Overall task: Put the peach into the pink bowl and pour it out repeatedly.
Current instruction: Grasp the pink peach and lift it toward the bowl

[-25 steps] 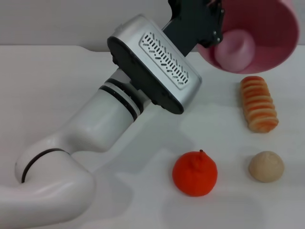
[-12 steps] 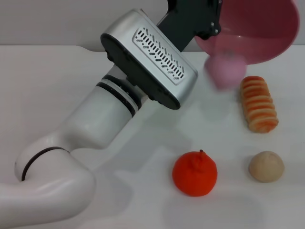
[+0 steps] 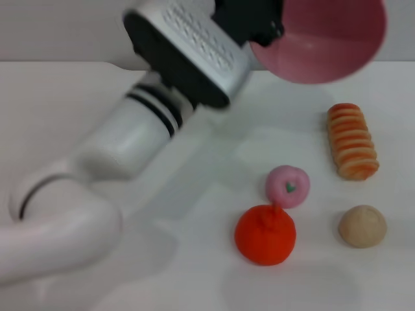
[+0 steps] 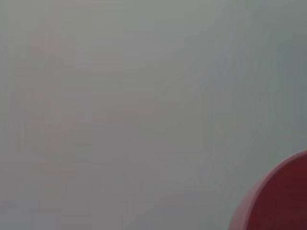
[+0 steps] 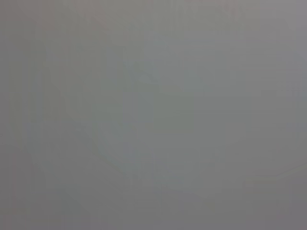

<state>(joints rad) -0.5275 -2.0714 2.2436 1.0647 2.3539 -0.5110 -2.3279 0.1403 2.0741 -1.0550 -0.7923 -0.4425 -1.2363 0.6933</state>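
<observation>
A: Head view first. Where is the peach [image 3: 288, 186]?

B: On the desk [image 3: 78, 116], stem mark up, just behind the orange [image 3: 265, 234] and seemingly touching it. The bowl [image 3: 322, 40] is up in the air at the far side, tipped so its mouth faces forward and down, and nothing lies inside it.

A: Who holds it?

B: The left gripper [image 3: 267, 31], at the bowl's near-left rim. The dark gripper body meets the rim there; I judge it pinches the rim, since the bowl hangs clear of the desk. The fingers themselves are not plainly seen.

A: Anything else on the desk?

B: A ridged bread roll [image 3: 352, 140] to the right, and a beige ball [image 3: 362, 225] near it, both apart from the peach.

A: Left wrist view?

B: Blank grey, with a curved edge of the bowl in one corner.

A: Right wrist view?

B: Plain grey only. The right gripper shows nowhere.

A: So how far along?

B: One pour looks done: bowl empty, peach out. As the task repeats, what is left is to set the bowl down, put the peach back in and tip again.
</observation>
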